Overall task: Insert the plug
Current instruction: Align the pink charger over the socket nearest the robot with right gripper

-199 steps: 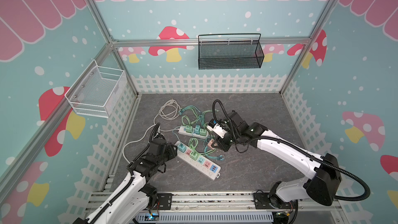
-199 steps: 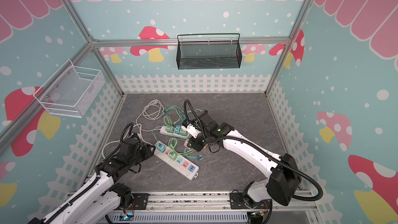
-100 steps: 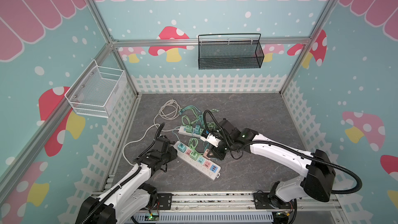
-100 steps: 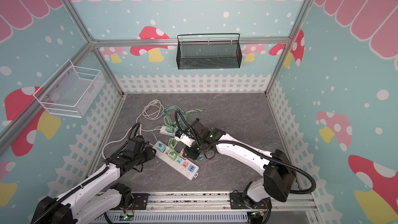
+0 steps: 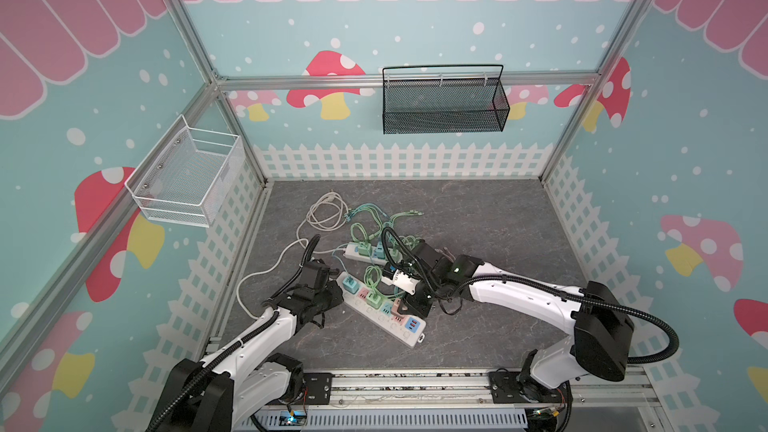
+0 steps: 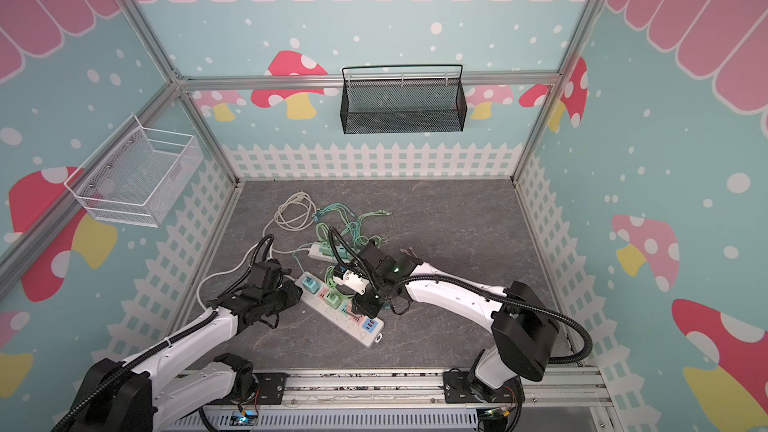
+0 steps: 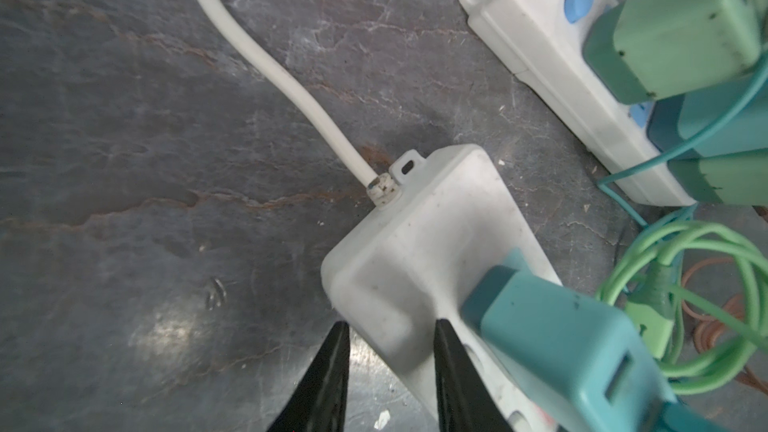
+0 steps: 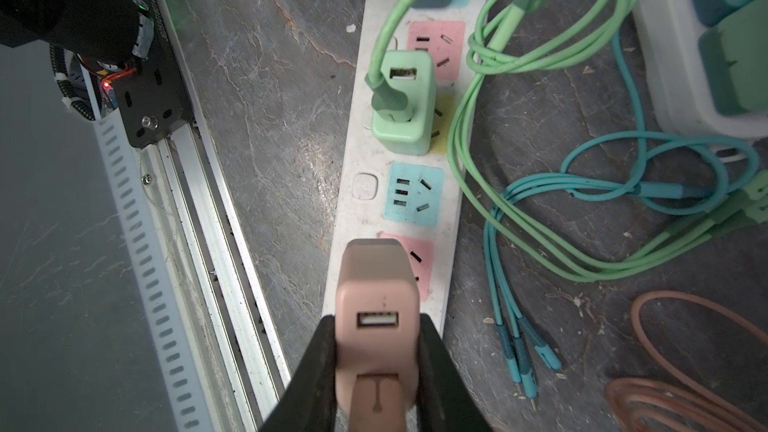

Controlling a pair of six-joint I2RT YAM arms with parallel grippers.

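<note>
Right gripper is clamping the salmon-pink square plastic USB charger plug by its two flat sides, black jaws pressed tight against it. That plug is hanging directly over the pink socket of the long white plastic power strip, which is lying on the dark grey stone-patterned tabletop. Picking up looks done and lining up looks nearly done; the push home seems to be what is remaining. Its prongs are hidden under its body, so I cannot tell whether they are entering the slots yet. The left gripper is straddling a corner at the strip's cable end, beside a teal charger, jaws a little apart; whether they are pinching the casing I cannot tell, though bracing seems the aim. The plug is showing one empty USB port on its back face and a salmon cable seated below it. A pale green charger is sitting plugged in further along, with a blue socket lying free between.
</note>
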